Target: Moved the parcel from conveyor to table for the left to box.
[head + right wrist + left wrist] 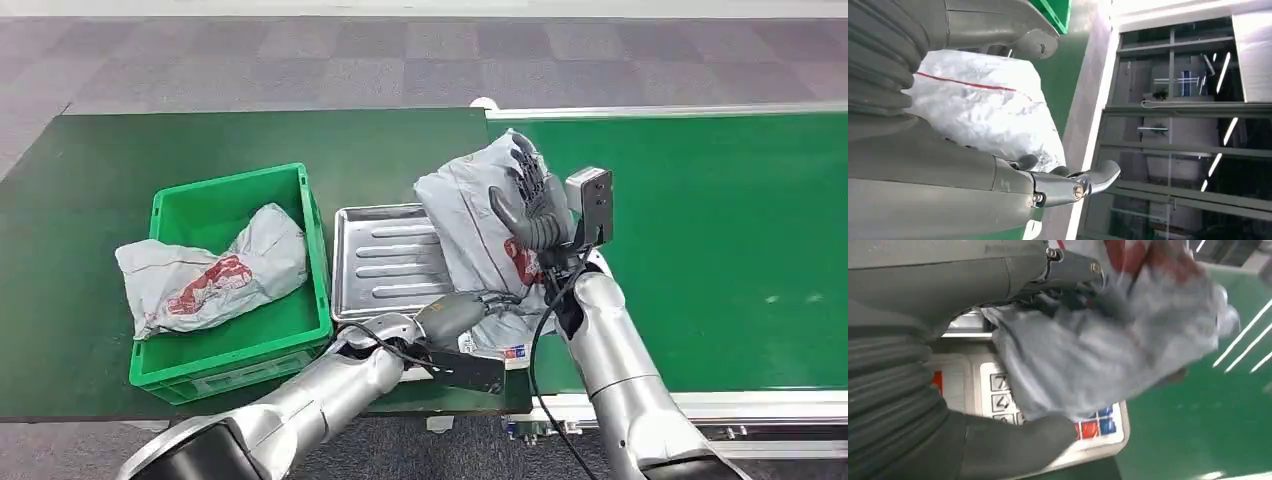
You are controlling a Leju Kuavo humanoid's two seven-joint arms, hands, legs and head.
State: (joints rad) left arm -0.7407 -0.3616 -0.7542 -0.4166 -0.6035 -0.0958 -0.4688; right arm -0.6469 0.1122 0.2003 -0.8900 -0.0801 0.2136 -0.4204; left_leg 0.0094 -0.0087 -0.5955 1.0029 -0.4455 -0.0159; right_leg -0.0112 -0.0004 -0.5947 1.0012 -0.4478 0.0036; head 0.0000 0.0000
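I'm standing at a dark green table point(90, 180) with the brighter green conveyor point(720, 230) butting up to it on my right, grey carpet tiles point(300, 60) beyond both. My right wrist view looks past the belt edge to glass partitions and strip lights.

The parcel point(470, 215) is a crinkled grey poly mailer with red printing on it — it sits right at the seam between table and conveyor, leaning over the steel tray of a weighing scale point(385, 262). My left wrist view shows the scale's number keys and a few red and blue buttons poking out under the bag.

My right hand point(530, 205) holds the parcel from the conveyor side, fingers spread up over its face and thumb pressed on it. My left hand point(462, 312) is at the parcel's lower near edge, thumb under and fingers on the bag; I can't tell whether it's really gripping or just touching.

On the left of the table there's a green plastic crate point(315, 235) — inside it lies another grey mailer point(215, 275) with red print, one end hanging out over the left rim.
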